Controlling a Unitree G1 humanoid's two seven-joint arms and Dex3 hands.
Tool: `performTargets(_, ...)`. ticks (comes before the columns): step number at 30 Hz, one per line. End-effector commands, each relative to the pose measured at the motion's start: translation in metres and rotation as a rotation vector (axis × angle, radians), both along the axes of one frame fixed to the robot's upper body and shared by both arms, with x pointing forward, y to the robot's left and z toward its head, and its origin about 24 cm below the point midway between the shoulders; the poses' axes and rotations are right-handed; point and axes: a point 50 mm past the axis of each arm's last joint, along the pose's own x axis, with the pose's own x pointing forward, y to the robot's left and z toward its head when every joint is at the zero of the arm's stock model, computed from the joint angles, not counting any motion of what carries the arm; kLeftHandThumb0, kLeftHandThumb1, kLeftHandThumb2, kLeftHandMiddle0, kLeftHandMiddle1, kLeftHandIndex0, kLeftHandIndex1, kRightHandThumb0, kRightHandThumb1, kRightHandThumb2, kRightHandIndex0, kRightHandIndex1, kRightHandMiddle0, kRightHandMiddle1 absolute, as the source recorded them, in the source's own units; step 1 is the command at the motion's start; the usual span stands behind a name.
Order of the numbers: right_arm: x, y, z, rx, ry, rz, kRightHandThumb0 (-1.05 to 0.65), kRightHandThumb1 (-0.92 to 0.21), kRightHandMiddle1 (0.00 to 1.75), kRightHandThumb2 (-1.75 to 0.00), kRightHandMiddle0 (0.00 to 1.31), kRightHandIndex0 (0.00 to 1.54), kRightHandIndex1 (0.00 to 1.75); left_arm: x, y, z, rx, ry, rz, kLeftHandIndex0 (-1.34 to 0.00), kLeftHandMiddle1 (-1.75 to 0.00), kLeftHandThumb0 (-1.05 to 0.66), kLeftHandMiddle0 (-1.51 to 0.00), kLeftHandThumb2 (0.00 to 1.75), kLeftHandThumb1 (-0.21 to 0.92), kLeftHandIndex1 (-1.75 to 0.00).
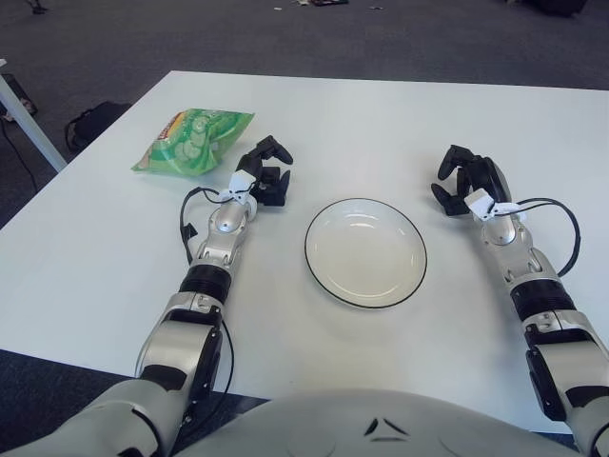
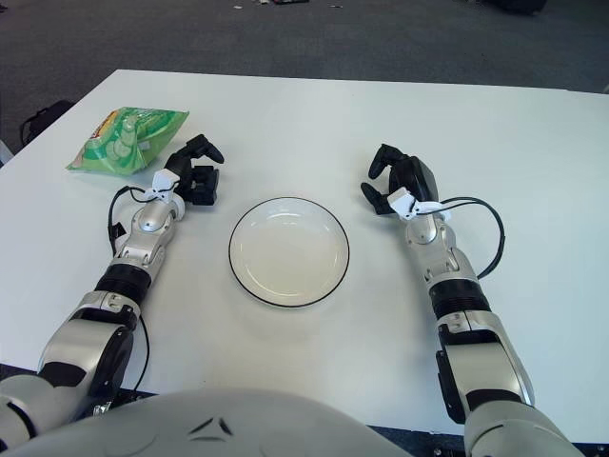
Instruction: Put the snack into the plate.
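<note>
While left robot hand point(image 1: 266, 176) hovers open, snack point(image 1: 193, 141) just beyond

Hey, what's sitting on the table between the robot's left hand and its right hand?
The round white plate with a dark rim lies between the left hand and the right hand, touching neither. Both eye views show it.

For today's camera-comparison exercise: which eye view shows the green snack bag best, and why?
The left eye view: the green snack bag sits well inside the picture, whole, on the white table, just beyond the open left hand. The right eye view shows the same bag, also whole, but pushed close to the picture's left edge.
</note>
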Motion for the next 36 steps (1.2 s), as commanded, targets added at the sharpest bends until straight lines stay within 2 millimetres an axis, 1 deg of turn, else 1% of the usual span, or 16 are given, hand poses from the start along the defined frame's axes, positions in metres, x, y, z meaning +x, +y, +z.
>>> performTargets(1,-0.019,-0.005,-0.042,-0.039,0.194,-0.029,-0.52,-0.24,1.75,-1.41,0.68,1.19,1.75,-0.027,0.008,-0.049,0.032,0.174,0.018,-0.60,-1.75,-0.47,-1.26,1.29,0.34,-1.75)
performTargets(10,-0.019,-0.005,-0.042,-0.044,0.199,-0.027,-0.52,-0.24,1.75,-1.41,0.68,1.19,1.75,-0.026,0.009,-0.049,0.028,0.177,0.024,-0.59,-1.75,-0.47,-1.26,1.28,0.34,-1.75)
performTargets(24,-0.017,0.004,-0.044,-0.051,0.196,-0.016,-0.52,-0.23,1.75,-1.41,0.68,1.19,1.75,-0.027,0.018,-0.050,0.045,0.167,0.031,-0.59,-1.75,-0.47,-1.26,1.28,0.35,-1.75)
performTargets(30,-0.016,0.008,-0.044,-0.065,0.190,-0.009,-0.52,-0.23,1.75,-1.42,0.69,1.21,1.75,-0.030,0.023,-0.042,0.188,0.061,0.052,-0.59,-1.75,-0.47,-1.25,1.29,0.34,-1.75)
performTargets(34,-0.016,0.011,-0.044,-0.093,0.191,-0.003,-0.53,-0.21,1.75,-1.44,0.70,1.24,1.75,-0.034,0.027,-0.026,0.391,-0.124,0.091,-0.61,-1.75,-0.48,-1.24,1.31,0.32,-1.75)
performTargets(36,-0.016,0.013,-0.044,-0.100,0.193,0.000,-0.53,-0.20,1.75,-1.45,0.71,1.25,1.75,-0.035,0.029,-0.022,0.443,-0.178,0.101,-0.62,-1.75,-0.48,-1.24,1.32,0.31,-1.75)
